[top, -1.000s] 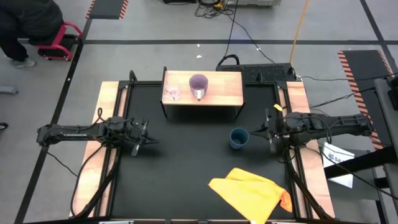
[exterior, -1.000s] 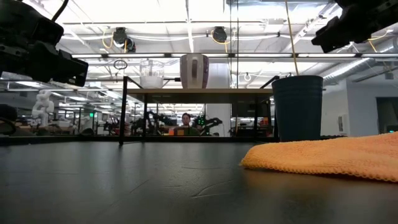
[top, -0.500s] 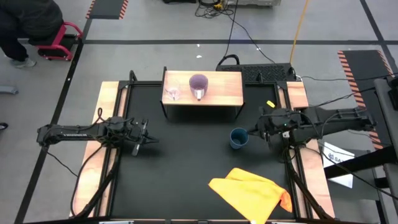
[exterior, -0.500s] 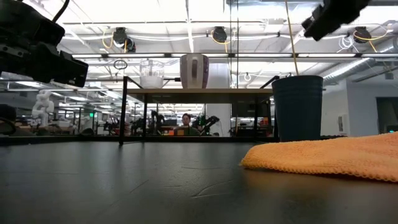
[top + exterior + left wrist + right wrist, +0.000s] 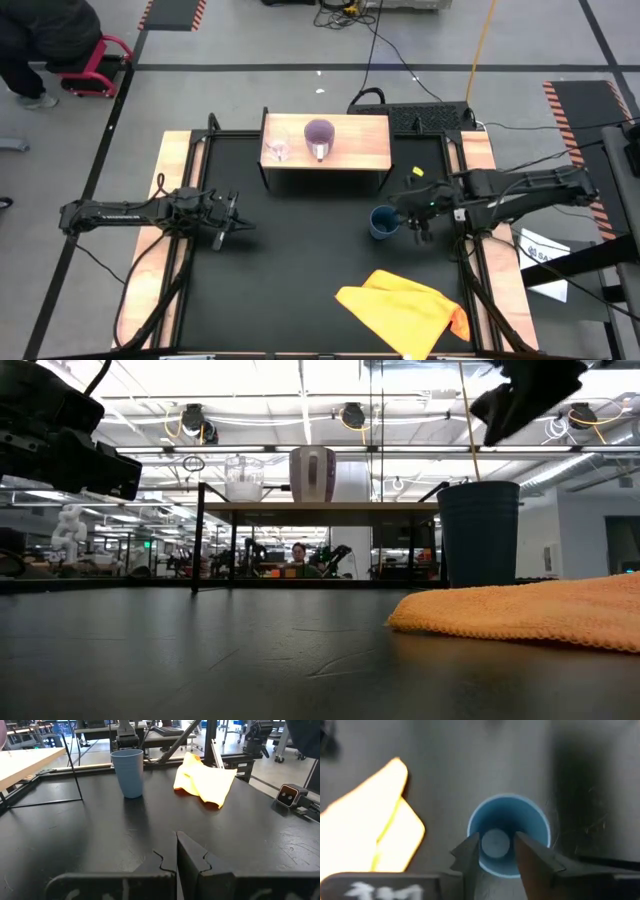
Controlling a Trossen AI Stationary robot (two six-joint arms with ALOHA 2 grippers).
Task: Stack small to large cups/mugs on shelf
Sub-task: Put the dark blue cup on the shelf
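Note:
The dark blue cup (image 5: 383,221) stands upright on the black table, right of centre. My right gripper (image 5: 497,847) hangs open just above it, pointing down into its mouth (image 5: 509,835), clear of the rim in the low view (image 5: 520,400). The shelf (image 5: 350,150) stands at the far middle, carrying the light purple mug (image 5: 319,136) and, to its left, the tiny clear glass (image 5: 279,150), both resting on their bases. My left gripper (image 5: 240,225) waits shut above the table's left side.
A yellow cloth (image 5: 405,310) lies crumpled near the front edge, right of centre, just near of the blue cup. Pale wooden rails (image 5: 176,170) run along the table's left and right sides. Bare black table (image 5: 300,260) stretches between the arms.
My right gripper has swung from the table's right side toward the left, over the blue cup, and has tipped to point down at it. The cup, the mug, the glass and the left arm have kept still.

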